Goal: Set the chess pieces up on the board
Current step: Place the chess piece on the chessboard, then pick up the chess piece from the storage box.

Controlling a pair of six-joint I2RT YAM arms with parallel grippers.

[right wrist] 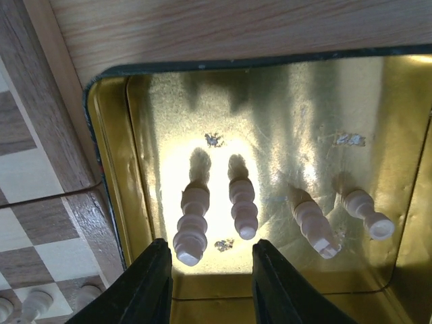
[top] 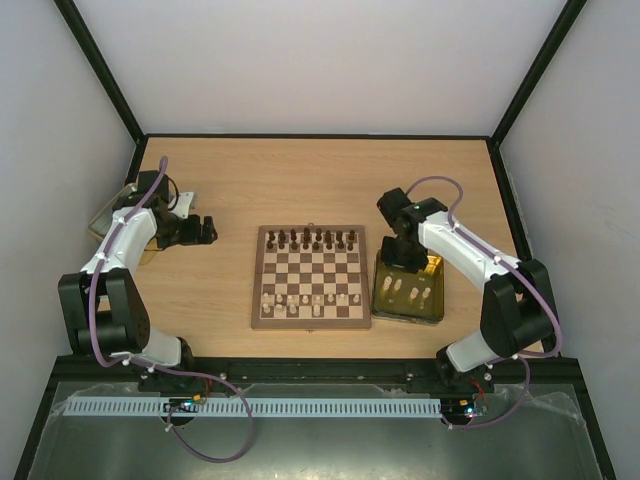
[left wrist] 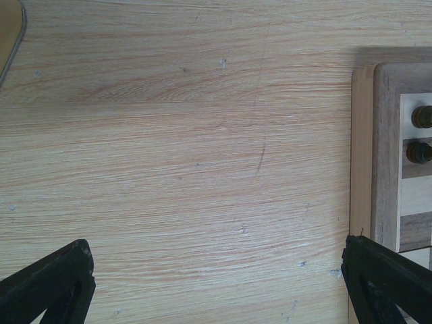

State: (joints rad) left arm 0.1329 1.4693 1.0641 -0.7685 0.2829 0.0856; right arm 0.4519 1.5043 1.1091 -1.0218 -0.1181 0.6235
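Right pincer (right wrist: 209,273) gapes over pale cream chess pieces (right wrist: 243,202) — tiny, turned.

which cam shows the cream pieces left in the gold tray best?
Right wrist: four cream pieces sit in the gold tray, shapes clear. Top external shows them only as pale specks. Left wrist shows none of them.

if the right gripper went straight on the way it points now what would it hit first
Likely the two pale chess pieces lying side by side in the gold tray, straight ahead of the open right gripper; depth is unclear, so it might reach the floor between them.
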